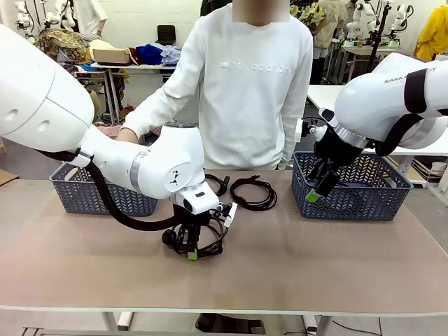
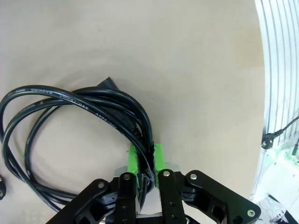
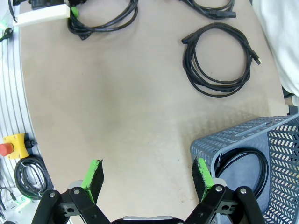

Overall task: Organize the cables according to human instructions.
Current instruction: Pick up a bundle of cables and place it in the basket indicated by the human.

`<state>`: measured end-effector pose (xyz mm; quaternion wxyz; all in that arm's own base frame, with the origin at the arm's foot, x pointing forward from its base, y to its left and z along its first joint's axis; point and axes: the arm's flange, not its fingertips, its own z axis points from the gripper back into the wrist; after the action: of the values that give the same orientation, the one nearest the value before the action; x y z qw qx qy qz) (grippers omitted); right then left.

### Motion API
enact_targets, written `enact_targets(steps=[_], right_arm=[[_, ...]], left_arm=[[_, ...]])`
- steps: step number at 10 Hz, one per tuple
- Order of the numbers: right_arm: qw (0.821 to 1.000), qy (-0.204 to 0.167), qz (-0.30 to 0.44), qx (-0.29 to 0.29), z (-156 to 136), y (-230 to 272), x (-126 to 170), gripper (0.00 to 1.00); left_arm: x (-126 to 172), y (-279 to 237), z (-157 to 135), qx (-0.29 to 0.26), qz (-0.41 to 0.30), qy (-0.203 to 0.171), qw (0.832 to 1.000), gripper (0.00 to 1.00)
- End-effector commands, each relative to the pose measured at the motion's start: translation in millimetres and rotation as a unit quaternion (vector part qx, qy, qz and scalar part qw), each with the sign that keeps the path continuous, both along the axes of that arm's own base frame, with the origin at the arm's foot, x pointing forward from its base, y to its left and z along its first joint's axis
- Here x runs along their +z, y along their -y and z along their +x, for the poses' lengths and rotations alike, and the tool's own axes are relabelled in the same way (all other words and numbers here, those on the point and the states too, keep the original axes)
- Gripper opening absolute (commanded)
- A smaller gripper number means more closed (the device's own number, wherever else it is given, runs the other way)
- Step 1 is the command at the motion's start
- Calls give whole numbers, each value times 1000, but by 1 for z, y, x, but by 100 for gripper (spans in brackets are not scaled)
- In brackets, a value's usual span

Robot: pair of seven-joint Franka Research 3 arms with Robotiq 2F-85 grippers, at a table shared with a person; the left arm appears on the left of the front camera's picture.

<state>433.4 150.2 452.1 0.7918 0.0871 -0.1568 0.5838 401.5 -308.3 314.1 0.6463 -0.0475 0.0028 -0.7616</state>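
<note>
Sweatshirt (image 1: 255, 77) is reading "new balance"; right arm (image 1: 392, 98) casing is showing "RANKA"; white print on the gripped cord is reading "BAOHING". 4 cables, thin black rubbery round coils. Cable 1 (image 2: 70, 105) is lying on the tan table (image 1: 336, 266) well left of the right basket (image 1: 350, 192), and the left gripper (image 2: 145, 158) is pinching its strands tight between green pads. Cable 2 (image 3: 217, 60) is lying near the basket's left side. Cable 3 (image 1: 220, 185) is lying farther left. Cable 4 (image 3: 243, 163) is sitting inside it. Right gripper (image 3: 148, 163) is hanging spread wide, empty, at the basket's left end. 2 blue-grey lattice plastic baskets; left basket (image 1: 98, 194) is standing well left.
</note>
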Motion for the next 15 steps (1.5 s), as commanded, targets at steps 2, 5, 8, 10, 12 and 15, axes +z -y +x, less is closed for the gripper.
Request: enact_targets(steps=[2, 5, 8, 10, 12, 15], right_arm=[[1000, 1, -5, -6, 0, -1, 2, 100], [1000, 1, -5, -6, 0, -1, 2, 100], [1000, 1, -5, -6, 0, -1, 2, 100], [1000, 1, -5, -6, 0, -1, 2, 100], [1000, 1, -5, -6, 0, -1, 2, 100], [1000, 1, -5, -6, 0, -1, 2, 100]], left_arm=[[11, -6, 4, 0, 19, 30, 999, 0], [58, 2, 4, -16, -19, 50, 998, 0], [117, -6, 15, -29, -14, 67, 997, 0], [153, -25, 33, -13, -9, 64, 998, 0], [179, -47, 52, -2, -25, 60, 998, 0], [206, -85, 80, 18, -61, 43, 997, 0]])
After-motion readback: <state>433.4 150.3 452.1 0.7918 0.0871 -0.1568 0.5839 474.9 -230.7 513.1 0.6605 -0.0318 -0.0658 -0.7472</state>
